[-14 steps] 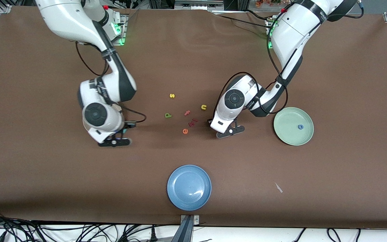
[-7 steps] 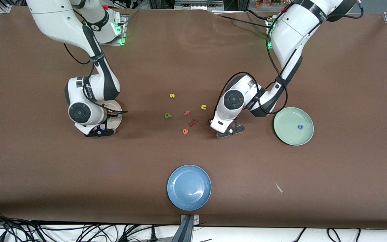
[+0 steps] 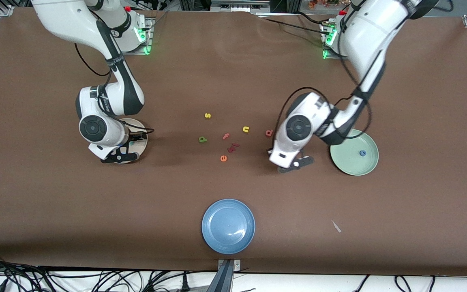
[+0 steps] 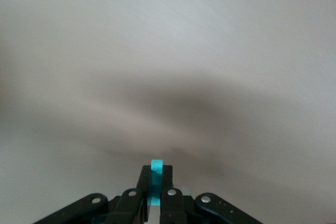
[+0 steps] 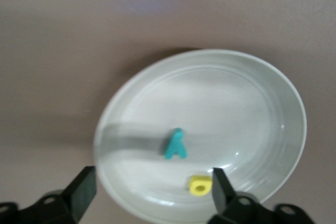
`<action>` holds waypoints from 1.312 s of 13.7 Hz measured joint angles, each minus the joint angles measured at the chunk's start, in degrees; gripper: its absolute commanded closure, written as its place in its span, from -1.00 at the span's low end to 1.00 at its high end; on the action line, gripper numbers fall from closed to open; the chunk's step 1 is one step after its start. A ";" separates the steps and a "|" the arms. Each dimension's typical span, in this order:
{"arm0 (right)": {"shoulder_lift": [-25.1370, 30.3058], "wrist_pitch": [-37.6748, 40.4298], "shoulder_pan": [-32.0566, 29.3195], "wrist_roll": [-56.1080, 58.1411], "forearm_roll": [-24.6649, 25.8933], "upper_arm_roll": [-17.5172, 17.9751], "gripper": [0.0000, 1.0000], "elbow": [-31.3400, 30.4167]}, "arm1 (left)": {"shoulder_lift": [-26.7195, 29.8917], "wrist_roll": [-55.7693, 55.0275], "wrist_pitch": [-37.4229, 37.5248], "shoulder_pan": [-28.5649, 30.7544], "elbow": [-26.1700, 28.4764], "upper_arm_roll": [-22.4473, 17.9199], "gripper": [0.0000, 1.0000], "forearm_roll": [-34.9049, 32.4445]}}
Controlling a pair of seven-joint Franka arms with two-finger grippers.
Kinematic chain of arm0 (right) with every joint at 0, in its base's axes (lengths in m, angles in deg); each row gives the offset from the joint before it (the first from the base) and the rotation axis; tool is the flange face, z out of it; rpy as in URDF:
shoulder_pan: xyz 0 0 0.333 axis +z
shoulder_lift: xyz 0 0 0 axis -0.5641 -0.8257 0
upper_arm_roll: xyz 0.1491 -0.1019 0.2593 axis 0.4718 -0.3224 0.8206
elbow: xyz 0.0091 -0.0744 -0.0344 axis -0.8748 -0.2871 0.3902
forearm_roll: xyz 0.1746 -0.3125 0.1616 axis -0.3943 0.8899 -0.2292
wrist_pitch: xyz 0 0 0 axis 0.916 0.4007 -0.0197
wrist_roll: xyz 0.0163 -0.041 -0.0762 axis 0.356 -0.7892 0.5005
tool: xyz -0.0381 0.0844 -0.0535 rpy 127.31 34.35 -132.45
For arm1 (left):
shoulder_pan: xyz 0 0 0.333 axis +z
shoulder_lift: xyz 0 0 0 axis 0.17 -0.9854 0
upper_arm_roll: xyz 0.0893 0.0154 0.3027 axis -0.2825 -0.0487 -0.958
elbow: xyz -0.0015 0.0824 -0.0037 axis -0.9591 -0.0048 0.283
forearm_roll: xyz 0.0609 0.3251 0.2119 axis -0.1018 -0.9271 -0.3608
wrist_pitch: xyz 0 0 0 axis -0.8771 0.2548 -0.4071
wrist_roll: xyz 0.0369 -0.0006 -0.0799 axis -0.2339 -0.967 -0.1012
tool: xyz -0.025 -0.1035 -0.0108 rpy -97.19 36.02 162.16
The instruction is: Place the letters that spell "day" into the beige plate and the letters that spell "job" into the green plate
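Observation:
My right gripper (image 3: 116,156) hangs open over the beige plate (image 3: 141,142), empty. In the right wrist view the beige plate (image 5: 236,103) holds a teal "y" (image 5: 176,144) and a yellow "a" (image 5: 200,185), seen below my right gripper (image 5: 153,188). My left gripper (image 3: 296,163) is shut on a slim teal letter (image 4: 156,174), over the table beside the green plate (image 3: 349,164). A blue "o" (image 3: 362,153) lies in that plate. A pinkish-red letter (image 3: 269,132) and a green "p" shape (image 3: 202,139) lie on the table.
Loose letters lie mid-table: a yellow "s" (image 3: 207,115), a yellow "u" (image 3: 246,129), a pink "f" (image 3: 226,136), dark red pieces (image 3: 233,147) and an orange "e" (image 3: 223,158). A blue plate (image 3: 228,226) sits near the front edge.
My right gripper moved over the beige plate and opened, leaving the teal "y" in it. My left gripper shut on the slim teal letter and shifted toward the green plate, uncovering the pinkish-red letter.

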 measured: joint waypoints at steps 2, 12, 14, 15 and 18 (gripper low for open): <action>0.62 1.64 0.14 -3.33 -3.49 3.16 -0.99 2.25 | 3.80 8.67 8.47 6.23 0.05 0.30 1.00 2.32; -6.28 -17.69 12.44 -54.95 -5.41 9.29 -0.88 2.81 | -2.48 31.44 10.72 23.90 3.36 0.20 -0.28 3.13; -7.58 -20.52 13.57 -65.80 -5.41 9.28 -0.76 2.81 | -3.29 31.75 9.39 24.01 3.33 0.22 -1.00 3.06; -8.08 -21.00 13.73 -69.62 -5.37 9.27 -0.71 2.80 | -3.17 31.74 9.28 24.01 3.16 0.33 -1.00 3.06; -8.55 -21.49 13.72 -75.53 -5.35 8.80 -0.48 2.80 | -0.95 30.64 11.45 24.10 2.10 2.50 -1.00 3.10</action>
